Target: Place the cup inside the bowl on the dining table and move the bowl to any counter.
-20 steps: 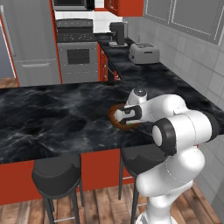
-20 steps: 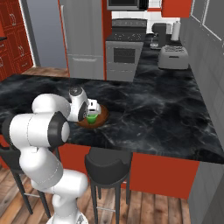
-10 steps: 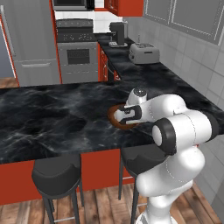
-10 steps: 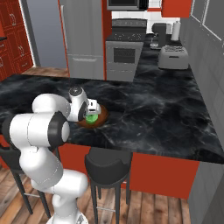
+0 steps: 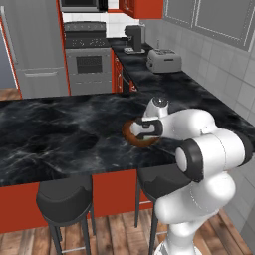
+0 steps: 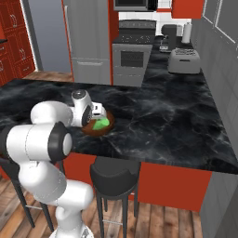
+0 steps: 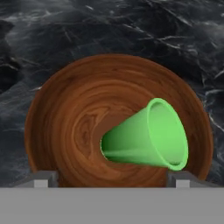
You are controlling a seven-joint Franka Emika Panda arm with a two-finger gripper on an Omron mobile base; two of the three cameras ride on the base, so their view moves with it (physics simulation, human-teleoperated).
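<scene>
Now hovering right over bowl (image 7: 87,131), gripper (image 7: 112,177) w/ jaws spread wide, clamped on nothing; fingertips (image 7: 41,178) at either side of bowl's near edge in hand view, apparently clear of the wood. Cup (image 7: 146,134) lies inside bowl, tipped on its side, not upright: narrow base near bowl centre, open mouth toward one rim, long axis running roughly jaw to jaw in hand view, cup nearer one finger. Bowl (image 6: 95,128) sits on dining table (image 6: 176,125), near its front edge, just past stools. Seen from right base view, green of cup (image 6: 101,123) shows beside the hand. First half looks done, judging by that. Next prob. a grip on bowl rim, not cup; counter (image 5: 169,79) lies at back right, under toaster (image 5: 163,60).
</scene>
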